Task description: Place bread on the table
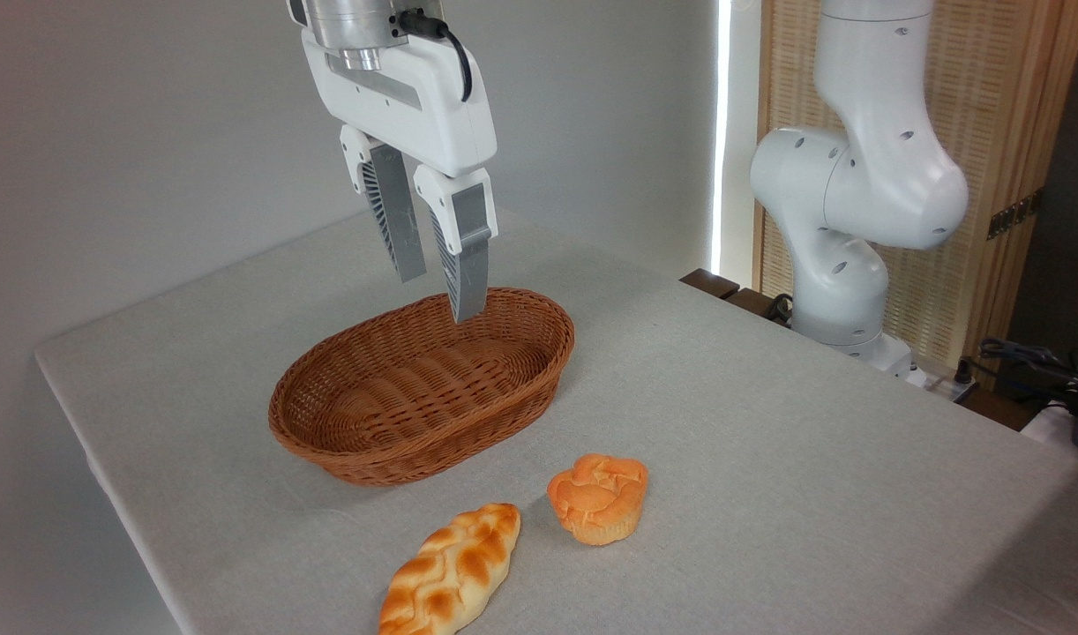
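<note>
While hanging empty above the wicker basket (420,392) with claw (437,287) fingers wide apart, leaving the bread (598,498) sitting upright on the grey surface (812,459) near the braided loaf (451,571), apparently because already delivered there.

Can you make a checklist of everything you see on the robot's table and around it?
Surface: table covered in plain light grey cloth, flat.
Job's things: bread, a small orange bun, sits on the cloth in front of the basket, upright.
Clutter: brown wicker basket, nothing in it; braided loaf lying near the front edge, apart from the bun.
Hand: hand hangs above the basket's far rim, holding nothing, fingers wide apart.
Cables: black cable on the wrist; more cables at far right.
Surroundings: grey wall, robot arm base, wooden slatted panel.
</note>
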Robot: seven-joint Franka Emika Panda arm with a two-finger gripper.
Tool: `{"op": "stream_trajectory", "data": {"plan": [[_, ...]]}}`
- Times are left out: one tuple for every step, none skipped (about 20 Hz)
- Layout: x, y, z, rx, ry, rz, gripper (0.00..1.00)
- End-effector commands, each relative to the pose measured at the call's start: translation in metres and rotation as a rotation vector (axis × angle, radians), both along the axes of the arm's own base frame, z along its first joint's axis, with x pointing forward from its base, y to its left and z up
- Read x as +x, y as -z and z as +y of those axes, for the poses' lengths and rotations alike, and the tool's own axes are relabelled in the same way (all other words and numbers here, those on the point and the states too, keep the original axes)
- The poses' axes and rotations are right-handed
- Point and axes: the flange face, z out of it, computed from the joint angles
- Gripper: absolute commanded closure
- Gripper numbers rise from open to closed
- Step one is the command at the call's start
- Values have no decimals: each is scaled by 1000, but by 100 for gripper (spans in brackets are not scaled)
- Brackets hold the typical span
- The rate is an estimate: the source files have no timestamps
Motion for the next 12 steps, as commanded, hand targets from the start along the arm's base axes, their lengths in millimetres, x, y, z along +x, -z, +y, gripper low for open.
{"op": "stream_trajectory", "data": {"plan": [[-1,-4,-1,15,-9,16,0],[0,-4,-1,15,-9,15,0],[-1,-4,-1,15,-9,16,0],[0,-5,-1,15,-9,15,0],[-1,-5,-5,16,-1,15,0],[0,-3,-10,16,8,18,0],[0,-2,-8,19,5,19,0],[0,-1,-8,22,5,20,0],[0,-2,-8,23,5,19,0],[0,-2,-9,23,8,19,0],[0,-2,-7,24,5,19,0],[1,-2,-5,28,2,18,0]]}}
